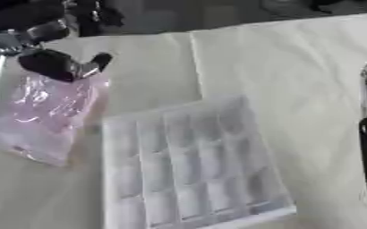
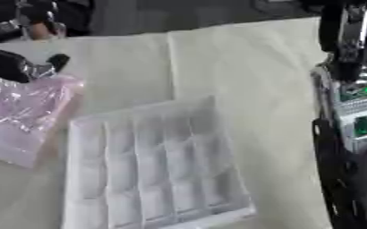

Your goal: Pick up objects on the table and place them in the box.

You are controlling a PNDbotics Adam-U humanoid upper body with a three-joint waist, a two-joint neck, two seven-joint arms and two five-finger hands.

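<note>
Left hand (image 1: 57, 65) at upper left, fingers curled and pinching, arm coming in from the top-left corner; right arm (image 2: 347, 116) runs down the right edge, upright, green lights on forearm; right hand not visible.

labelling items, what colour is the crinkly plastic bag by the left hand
Translucent pink plastic bag, clearest in the left eye view.

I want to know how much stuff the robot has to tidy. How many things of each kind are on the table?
Pink crinkly plastic bag: 1
Clear box with compartments: 1
Total: 2

The robot's left hand is at the top end of the bag. Its fingers are too blurred to tell whether they hold it.
</note>
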